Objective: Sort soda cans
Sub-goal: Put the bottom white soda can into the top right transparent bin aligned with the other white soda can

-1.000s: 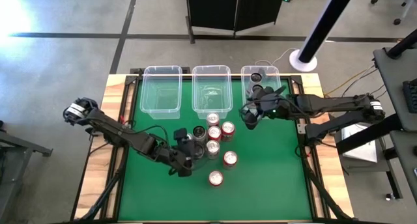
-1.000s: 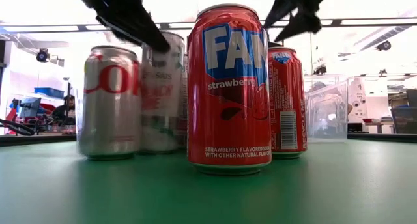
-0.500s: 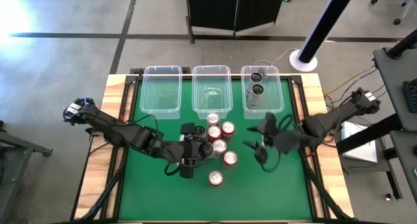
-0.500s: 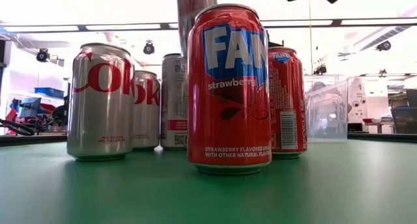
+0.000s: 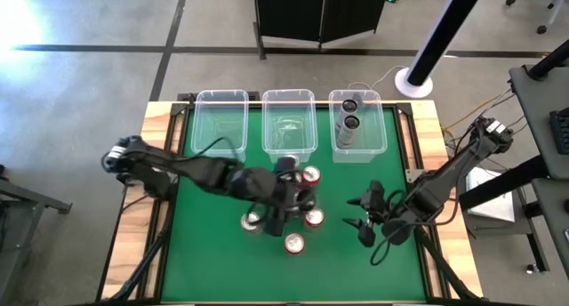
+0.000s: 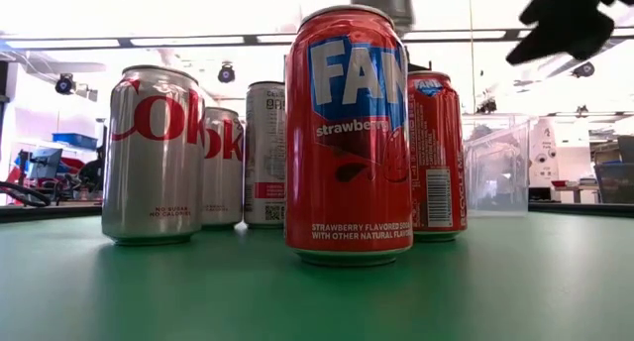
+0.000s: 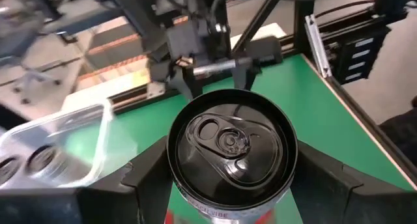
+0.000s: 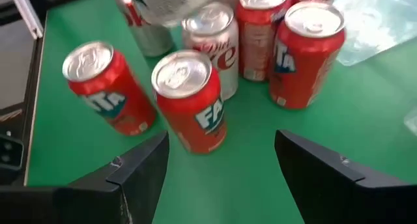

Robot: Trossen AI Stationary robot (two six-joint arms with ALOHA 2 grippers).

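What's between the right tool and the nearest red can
Only bare green mat, seen from above: the open right tool sits apart from the red can.

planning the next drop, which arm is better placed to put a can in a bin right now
Left. The left gripper is shut on a dark-topped can, lifted above the can cluster. The right gripper is open and empty, facing the red cans.
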